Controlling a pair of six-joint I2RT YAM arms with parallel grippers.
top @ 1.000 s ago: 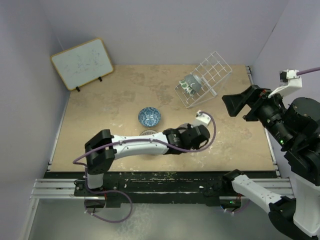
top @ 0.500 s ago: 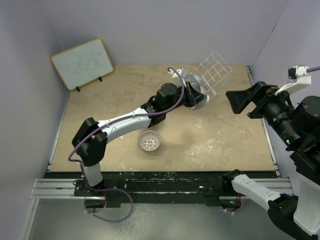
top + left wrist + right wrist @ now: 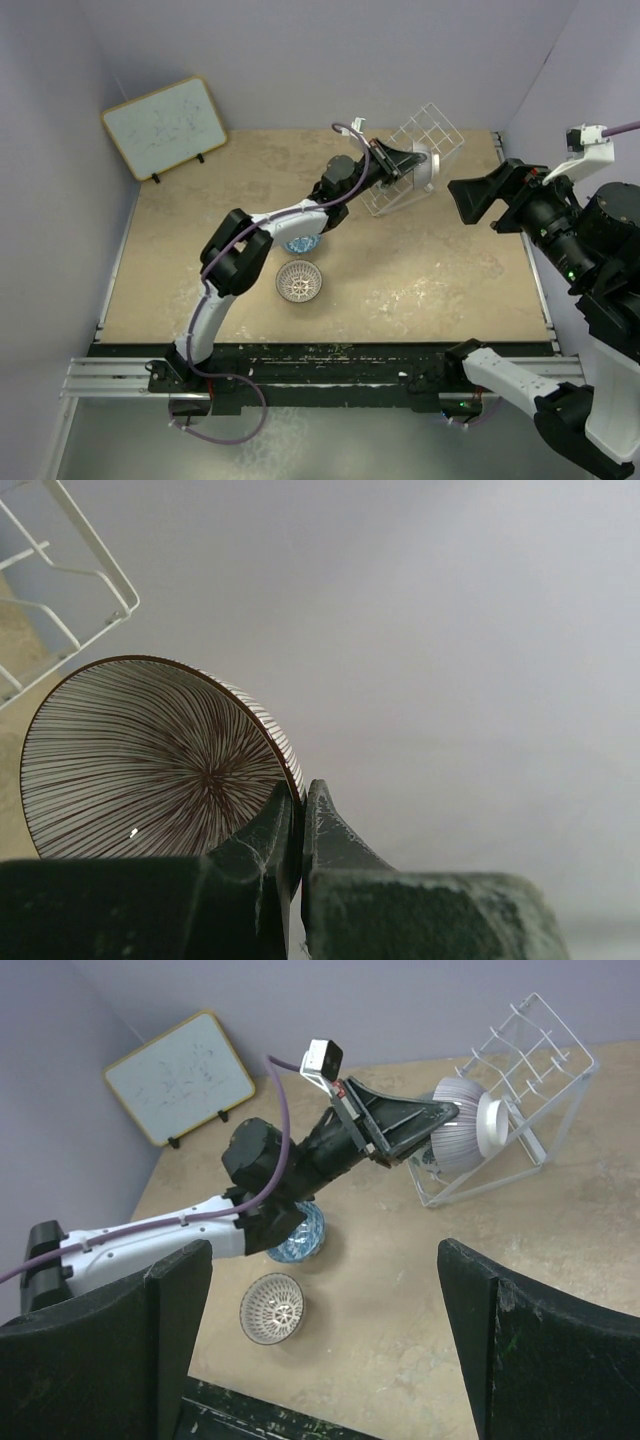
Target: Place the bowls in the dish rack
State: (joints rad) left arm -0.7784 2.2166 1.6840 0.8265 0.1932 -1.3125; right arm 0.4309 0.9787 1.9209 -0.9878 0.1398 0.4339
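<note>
My left gripper [image 3: 408, 160] is shut on the rim of a pale bowl with fine brown stripes [image 3: 150, 760], its fingers [image 3: 262, 830] pinching the edge. It holds the bowl on edge against the white wire dish rack [image 3: 425, 132] at the back right; the bowl [image 3: 460, 1130] and rack [image 3: 535, 1055] also show in the right wrist view. A sliver of another bowl [image 3: 427, 1163] shows low in the rack. The blue bowl [image 3: 300, 243] lies partly under the left arm. The brown-white lattice bowl [image 3: 299, 281] sits upright on the table. My right gripper [image 3: 322, 1250] is open and empty, held high at the right.
A wood-framed whiteboard [image 3: 165, 126] stands at the back left. Purple walls close the back and sides. The left arm [image 3: 270, 222] stretches diagonally across the table middle. The table's near edge is a black rail [image 3: 330, 355].
My left arm swung from the table's middle up to the rack, carrying the striped bowl, then moved it further right. The blue bowl reappeared under the arm. The right gripper barely moved.
</note>
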